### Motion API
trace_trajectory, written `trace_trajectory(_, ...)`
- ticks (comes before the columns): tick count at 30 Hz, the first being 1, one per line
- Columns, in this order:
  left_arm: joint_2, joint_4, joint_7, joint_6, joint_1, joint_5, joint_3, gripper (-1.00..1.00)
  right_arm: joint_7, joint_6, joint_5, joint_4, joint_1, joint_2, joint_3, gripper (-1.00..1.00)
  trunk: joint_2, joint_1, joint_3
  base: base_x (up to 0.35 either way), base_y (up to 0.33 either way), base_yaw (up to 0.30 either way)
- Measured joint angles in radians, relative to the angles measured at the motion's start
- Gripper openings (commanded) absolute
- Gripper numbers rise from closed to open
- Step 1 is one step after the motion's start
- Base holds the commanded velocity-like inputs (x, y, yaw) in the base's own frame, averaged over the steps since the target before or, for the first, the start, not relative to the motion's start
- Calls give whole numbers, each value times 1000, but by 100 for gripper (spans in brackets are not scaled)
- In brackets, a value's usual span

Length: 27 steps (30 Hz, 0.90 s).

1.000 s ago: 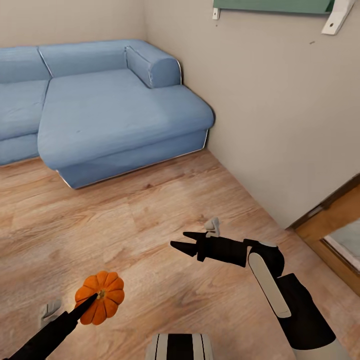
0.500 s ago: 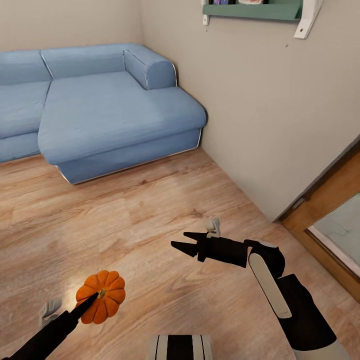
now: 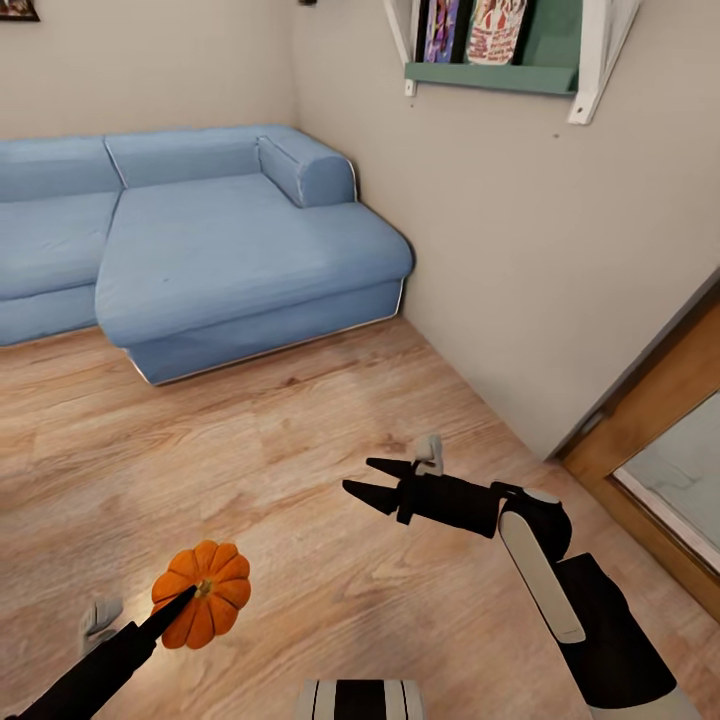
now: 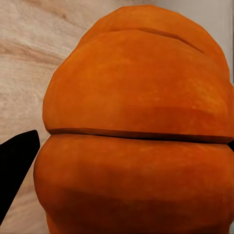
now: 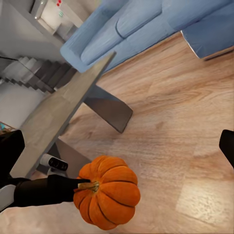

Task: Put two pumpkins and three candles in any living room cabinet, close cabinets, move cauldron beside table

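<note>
Blue sofa (image 3: 230, 250) in the corner. Green wall shelf (image 3: 490, 75) holds upright books (image 3: 470, 28); cover print unreadable. Table (image 5: 58, 117) near the sofa. Right gripper (image 3: 375, 482) empty, fingers spread. Left gripper (image 3: 185, 600) clamps pumpkin (image 3: 203, 593) above wood floor (image 3: 300, 450).

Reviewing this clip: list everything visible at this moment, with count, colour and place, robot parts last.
pumpkin: one, bright orange, held off the floor in the left end effector
sofa: one, blue, in the room's corner
wall shelf: one, green with white brackets, on the wall, holding upright items
floor: light wood planks
doorway frame: one, brown wood, beside the wall
table: one, grey top, dark legs, near the sofa
left end effector: black, shut on the pumpkin
right end effector: black, open, holding nothing
</note>
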Motion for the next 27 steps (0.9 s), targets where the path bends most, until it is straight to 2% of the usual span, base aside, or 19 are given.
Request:
trace_trajectory(4,-3,-6,-3,2,0,6,-1,-100,-5,10,0,0,0,1,-5,100,1,-2,15,0,0,8)
trace_trajectory(7,-4,-3,8,0,0,2,-13,-100,-16,76,0,0,-6,8,-9,100,2,-3,27,0,0,2)
trace_trajectory(10,-4,1,37,-1,0,2,-21,-100,-119,112,1,0,-11,12,-21,100,2,-4,39,0,0,0)
trace_trajectory(12,-3,3,62,-3,0,0,-25,-100,-259,124,1,0,-13,15,-26,100,3,-5,46,0,0,0)
trace_trajectory(16,-3,4,76,-5,0,0,-26,-100,-349,116,-1,0,-13,15,-26,100,4,-7,62,0,0,0)
trace_trajectory(21,-3,6,94,-8,0,-4,-26,-100,-381,107,-2,0,-7,8,-26,100,5,-9,81,0,0,0)
trace_trajectory(23,-4,8,125,-12,0,-7,-27,-100,-386,78,-2,0,-3,5,-23,100,5,-10,89,0,0,0)
trace_trajectory(25,-5,13,175,-15,0,-5,-27,-100,-390,3,0,0,0,3,-20,100,6,-11,97,0,0,0)
trace_trajectory(27,-5,13,180,-12,0,3,-28,-100,-391,-6,0,0,0,3,-19,100,6,-12,104,0,0,0)
